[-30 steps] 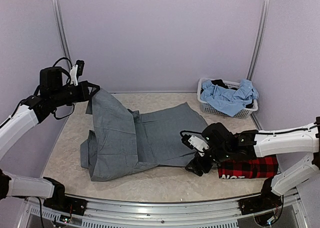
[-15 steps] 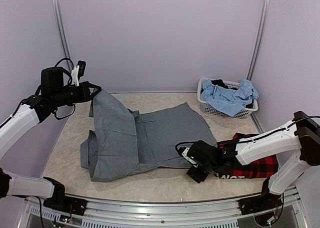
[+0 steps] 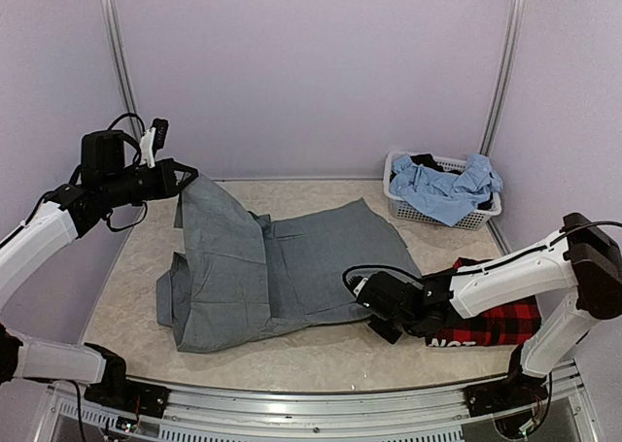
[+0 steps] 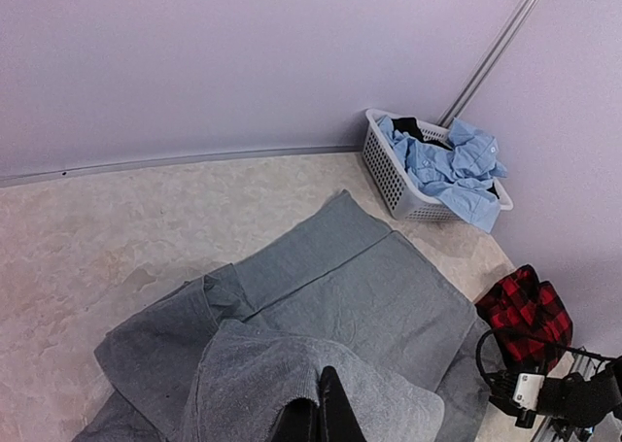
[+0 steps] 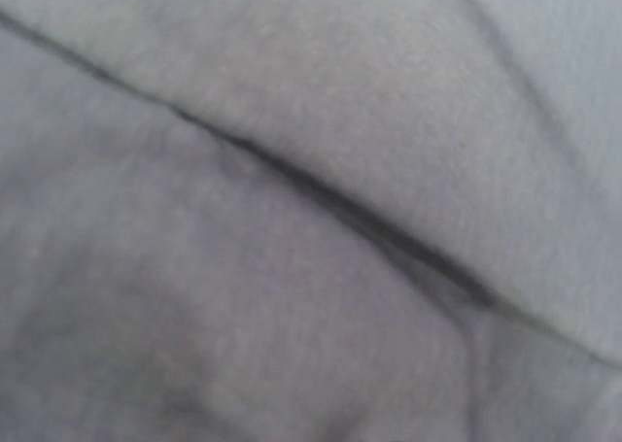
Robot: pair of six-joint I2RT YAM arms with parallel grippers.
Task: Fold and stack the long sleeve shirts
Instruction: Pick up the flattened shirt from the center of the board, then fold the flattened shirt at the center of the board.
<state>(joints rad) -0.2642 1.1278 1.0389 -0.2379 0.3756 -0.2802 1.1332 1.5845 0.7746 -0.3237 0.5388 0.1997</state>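
Observation:
The grey long sleeve shirt (image 3: 292, 262) lies spread across the table's middle, its left part raised in a peak. My left gripper (image 3: 185, 177) is shut on that raised edge; in the left wrist view its dark fingertips (image 4: 326, 418) pinch grey cloth (image 4: 369, 296). My right gripper (image 3: 374, 311) is pressed low on the shirt's near right corner. Blurred grey fabric (image 5: 292, 267) with one dark fold line fills the right wrist view, and no fingers show there. The folded red-and-black plaid shirt (image 3: 498, 323) lies at the near right, under the right forearm.
A white basket (image 3: 400, 205) holding light blue clothes (image 3: 447, 187) stands at the back right corner, also in the left wrist view as the basket (image 4: 384, 160). Purple walls close in the back and both sides. The metal rail (image 3: 321, 398) runs along the near edge.
My right arm turned and sank onto the grey shirt's near right corner. My left gripper has kept the raised edge nearly still.

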